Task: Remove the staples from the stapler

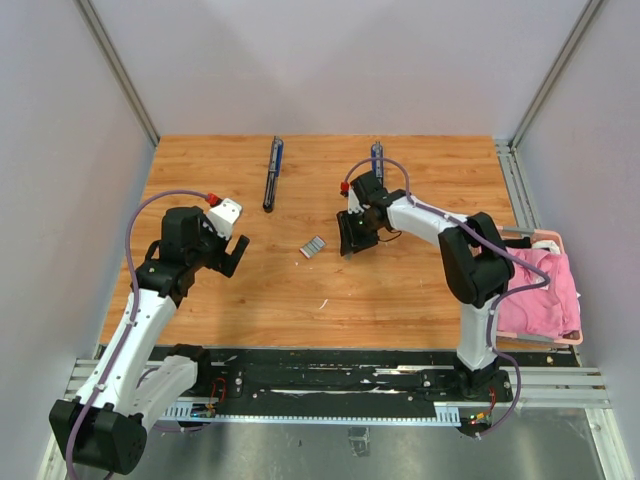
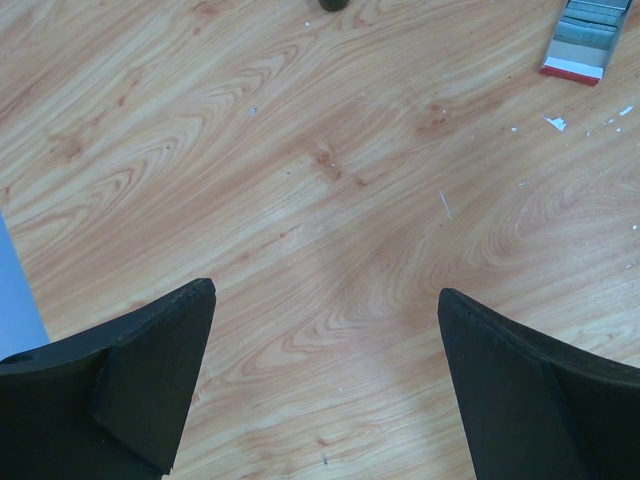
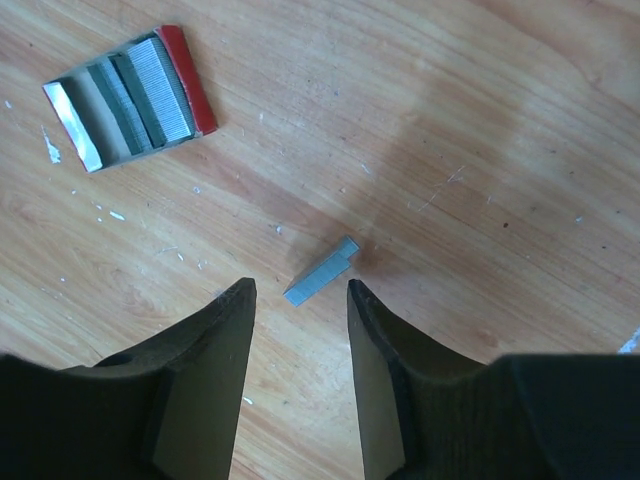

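Observation:
The stapler (image 1: 272, 172), dark blue and black, lies stretched out long at the back of the table. A short silvery-grey strip of staples (image 3: 322, 272) lies flat on the wood, just beyond and between my right gripper's tips. My right gripper (image 3: 300, 288) is open and empty, low over the table centre (image 1: 355, 235). In the top view the strip is hidden under it. My left gripper (image 2: 325, 295) is open and empty over bare wood at the left (image 1: 228, 252). The tiny strip is in view.
A small open box with a red edge (image 3: 130, 95) (image 1: 313, 246), with staple strips in it, lies between the grippers and shows in the left wrist view (image 2: 580, 40). A second narrow dark object (image 1: 377, 150) lies at the back. A pink cloth (image 1: 540, 285) lies in a tray at the right.

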Available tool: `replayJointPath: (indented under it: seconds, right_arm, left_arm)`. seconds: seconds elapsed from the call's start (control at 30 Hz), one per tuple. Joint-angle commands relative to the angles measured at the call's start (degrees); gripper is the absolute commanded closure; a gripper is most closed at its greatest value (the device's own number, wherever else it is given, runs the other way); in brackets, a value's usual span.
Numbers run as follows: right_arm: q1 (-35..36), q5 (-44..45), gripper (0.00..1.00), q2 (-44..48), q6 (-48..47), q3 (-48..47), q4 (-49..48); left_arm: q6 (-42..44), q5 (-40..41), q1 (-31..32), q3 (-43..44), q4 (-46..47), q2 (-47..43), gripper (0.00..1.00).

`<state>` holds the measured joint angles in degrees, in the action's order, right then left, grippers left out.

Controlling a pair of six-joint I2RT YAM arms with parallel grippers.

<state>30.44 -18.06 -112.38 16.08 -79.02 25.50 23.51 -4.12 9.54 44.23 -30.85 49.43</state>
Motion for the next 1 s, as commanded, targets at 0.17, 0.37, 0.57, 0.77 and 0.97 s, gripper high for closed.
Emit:
replayJointPath:
  seconds: [0.17,0.37,0.57,0.77,0.97]
  right_arm:
    - [-0.38,1.21,0.59,-3.02,0.76,-0.25,0.27]
    - [-0.38,1.5,0.67,-3.17,0.26,-0.26,0.27]
    - [-0.38,2.17,0.7,-2.0,-0.48,0.56,0.26]
    - [-0.38,2.77,0.71,-1.42,-1.33,1.3,0.17]
    - [-0.42,2.77,0.75,-1.4,-2.5,1.88,0.06]
  left_arm:
    - [0.14,0.17,-0.22,-0.24,1.74,0.14,0.02]
    - [0.14,0.08,-0.22,-0.26,1.76,0.16,0.02]
    - [0.14,-0.01,-0.22,-0.28,1.76,0.14,0.02]
    - [0.22,-0.18,-0.22,-0.37,1.68,0.1,0.02]
    - [0.22,-0.19,-0.22,-0.37,1.67,-0.1,0.02]
